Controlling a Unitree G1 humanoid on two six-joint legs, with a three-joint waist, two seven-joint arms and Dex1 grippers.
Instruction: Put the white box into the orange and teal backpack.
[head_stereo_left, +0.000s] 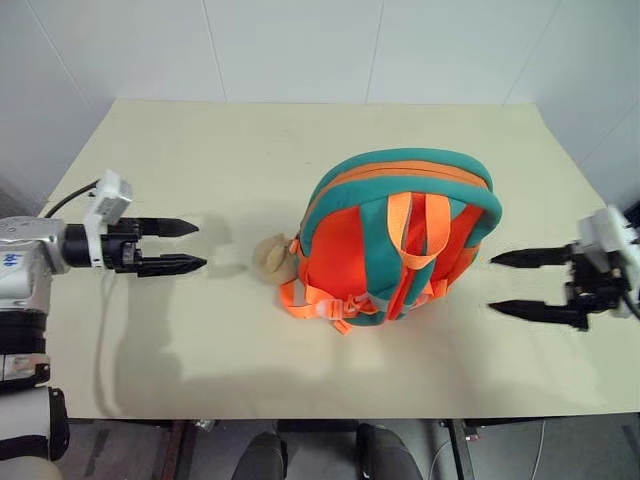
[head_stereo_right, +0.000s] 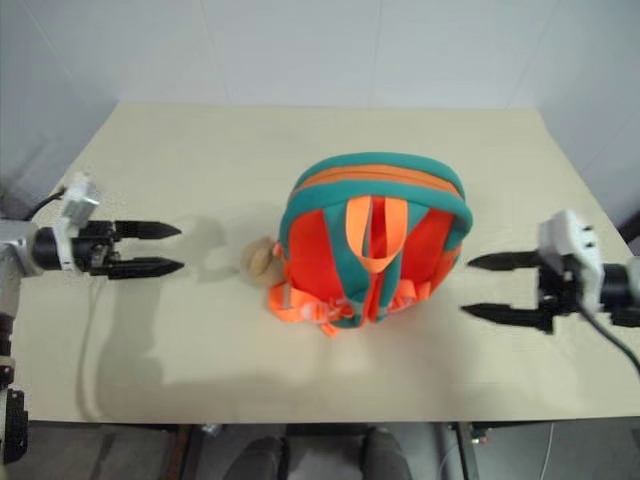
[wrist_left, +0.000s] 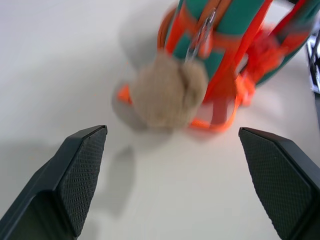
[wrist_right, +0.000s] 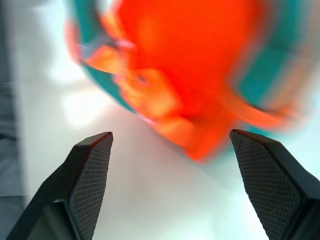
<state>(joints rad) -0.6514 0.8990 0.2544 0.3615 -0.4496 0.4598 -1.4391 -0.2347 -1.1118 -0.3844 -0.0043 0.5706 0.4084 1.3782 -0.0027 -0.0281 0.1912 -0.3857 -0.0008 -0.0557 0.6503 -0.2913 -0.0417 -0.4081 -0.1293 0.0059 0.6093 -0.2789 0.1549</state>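
Left gripper (head_stereo_left: 183, 246): wide, empty, beside tan plush bear (head_stereo_left: 270, 256).
Right gripper (head_stereo_left: 518, 283): wide, empty.
Rounded orange-and-teal fabric backpack (head_stereo_left: 400, 235): upright on counter (head_stereo_left: 200, 160), between both.

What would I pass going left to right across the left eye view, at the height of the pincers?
Left pincer, open → tan plush bear → orange and teal backpack → right pincer, open. All of it sits over the pale table, with both pincers clear of the backpack.
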